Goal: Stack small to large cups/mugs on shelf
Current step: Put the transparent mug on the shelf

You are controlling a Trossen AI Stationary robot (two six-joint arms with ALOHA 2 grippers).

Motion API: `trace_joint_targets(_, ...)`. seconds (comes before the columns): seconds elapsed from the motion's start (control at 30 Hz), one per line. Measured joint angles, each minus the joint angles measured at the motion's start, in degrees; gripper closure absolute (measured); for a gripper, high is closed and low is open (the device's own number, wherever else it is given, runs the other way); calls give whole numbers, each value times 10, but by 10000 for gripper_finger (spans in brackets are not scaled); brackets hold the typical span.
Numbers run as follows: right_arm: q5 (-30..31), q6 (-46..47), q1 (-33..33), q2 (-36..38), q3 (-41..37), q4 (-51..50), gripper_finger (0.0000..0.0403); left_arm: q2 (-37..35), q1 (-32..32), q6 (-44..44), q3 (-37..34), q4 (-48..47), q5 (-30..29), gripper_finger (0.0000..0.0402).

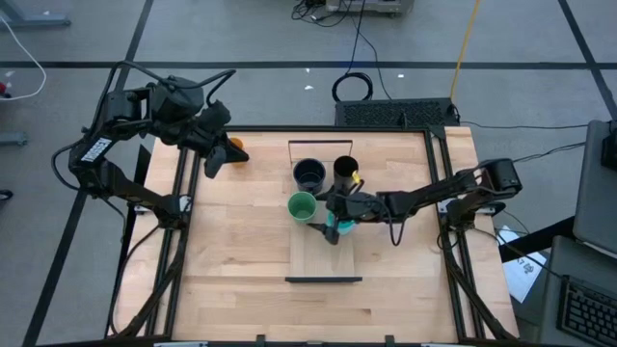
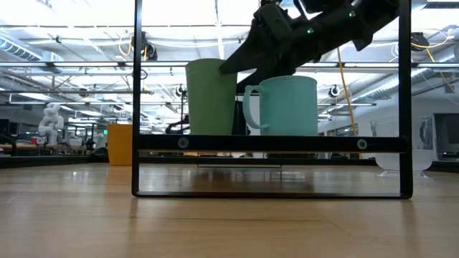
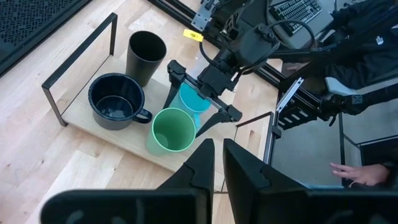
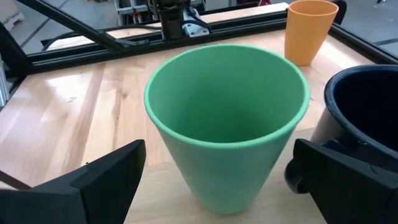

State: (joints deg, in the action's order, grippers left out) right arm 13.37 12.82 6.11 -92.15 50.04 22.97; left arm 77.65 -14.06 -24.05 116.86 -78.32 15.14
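Blue mug [image 1: 339, 227] largely hidden beneath the right gripper [image 1: 326, 218] from above; dark mug [image 4: 364, 118] cut off at the wrist picture's edge; small clear cup [image 2: 401, 159] partly masked behind the shelf [image 2: 272, 143] frame post.

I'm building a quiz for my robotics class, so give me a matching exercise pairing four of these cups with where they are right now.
Things:
1. orange cup
2. green cup
3. tall black cup
4. blue mug

Places:
A. on the shelf, under the open right end effector
B. on the tabletop, off the shelf
C. shelf's far end, beside the dark mug
D. on the shelf, just left of the blue mug

Pairs: 1-B, 2-D, 3-C, 4-A
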Motion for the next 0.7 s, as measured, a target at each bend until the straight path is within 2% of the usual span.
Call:
trace_joint_targets(0.23, -4, 2, 0, 46, 0, -54, 3, 0, 0, 4, 0, 0, 0, 369)
trace_joint_targets(0.37, -9, 32, 0, 90, 0, -101, 3, 0, 0, 5, 0, -23, -4, 369)
trace_joint_targets(0.53, -17, 59, 0, 164, 0, -155, 3, 3, 0, 18, 0, -74, -53, 369)
trace_joint_targets(0.7, -17, 97, 0, 242, 0, -162, 3, 4, -4, 24, 0, -85, -94, 369)
